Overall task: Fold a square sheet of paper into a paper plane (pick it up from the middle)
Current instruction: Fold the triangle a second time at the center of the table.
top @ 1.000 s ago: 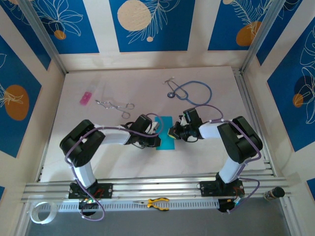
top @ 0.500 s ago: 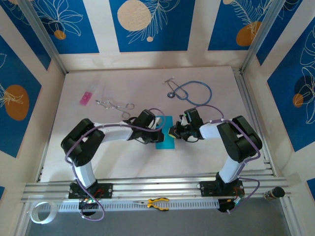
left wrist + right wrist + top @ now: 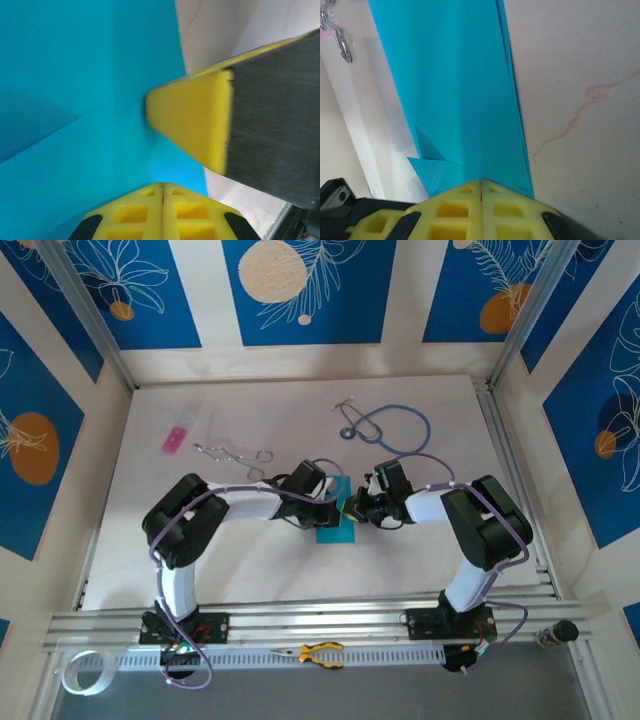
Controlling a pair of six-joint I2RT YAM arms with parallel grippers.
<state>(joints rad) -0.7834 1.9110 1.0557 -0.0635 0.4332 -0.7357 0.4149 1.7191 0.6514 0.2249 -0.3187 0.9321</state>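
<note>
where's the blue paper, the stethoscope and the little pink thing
square sheet of paper (image 3: 336,533), top external view, bare near end of the folded sheet
stethoscope (image 3: 347,433), top external view, its round chest piece
pink rectangle (image 3: 175,439), top external view, its middle

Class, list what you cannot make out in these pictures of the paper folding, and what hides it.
Top view: the paper's folded shape; the left pincer and right pincer cover most of it.
Top view: the pink item, too small to identify.
Left wrist view: the paper's outline, cut off by the frame.
Right wrist view: the paper's near end, behind the yellow fingertips.
</note>
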